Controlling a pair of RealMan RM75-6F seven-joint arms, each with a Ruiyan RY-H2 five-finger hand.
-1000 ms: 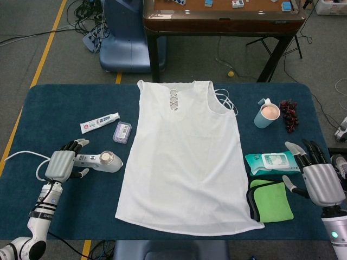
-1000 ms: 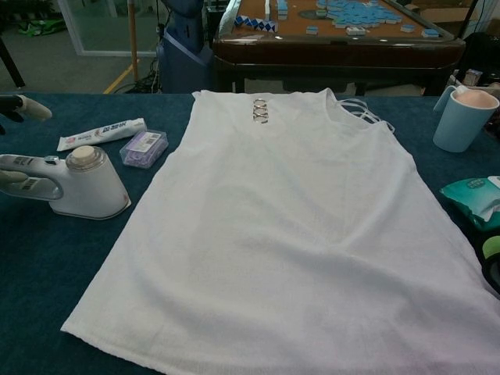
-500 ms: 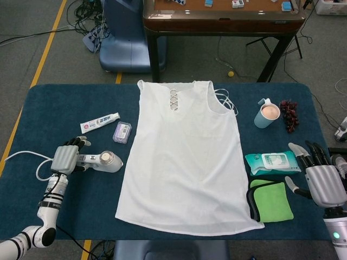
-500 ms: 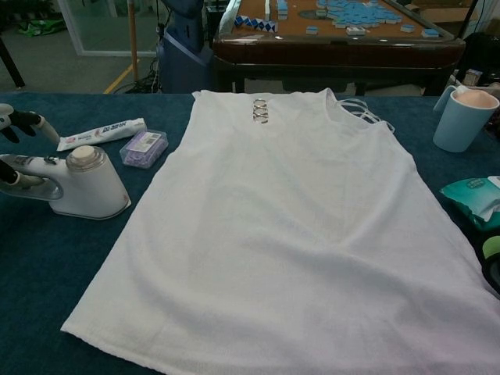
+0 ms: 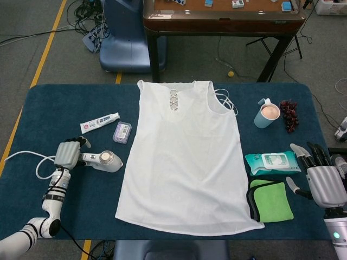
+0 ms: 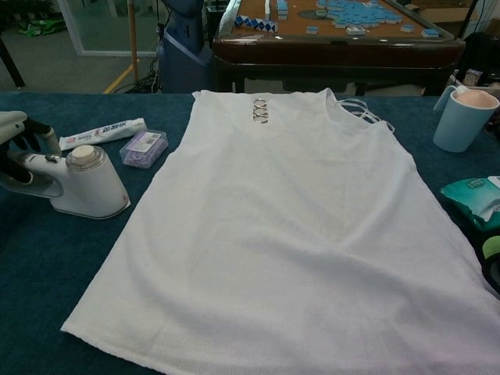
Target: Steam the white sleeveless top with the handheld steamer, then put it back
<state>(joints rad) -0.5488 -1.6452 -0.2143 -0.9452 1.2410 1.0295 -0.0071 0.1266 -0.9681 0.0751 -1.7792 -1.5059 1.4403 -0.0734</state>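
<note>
Steamer (image 6: 82,184) pickup: left hand (image 5: 68,154) apparently wraps its handle left of the flat white top (image 5: 184,162); our right hand (image 5: 323,183) idles, fingers spread. Next, we lift.

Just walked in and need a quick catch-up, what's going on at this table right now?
A two-armed robot is about to steam a white sleeveless top that lies spread flat on the blue table. The left robot hand is at the handle of the handheld steamer, which sits on the table beside the top; whether it grips it yet cannot be told. The right robot hand hovers open near the wet wipes pack and green cloth, holding nothing. Steaming has not begun.
</note>
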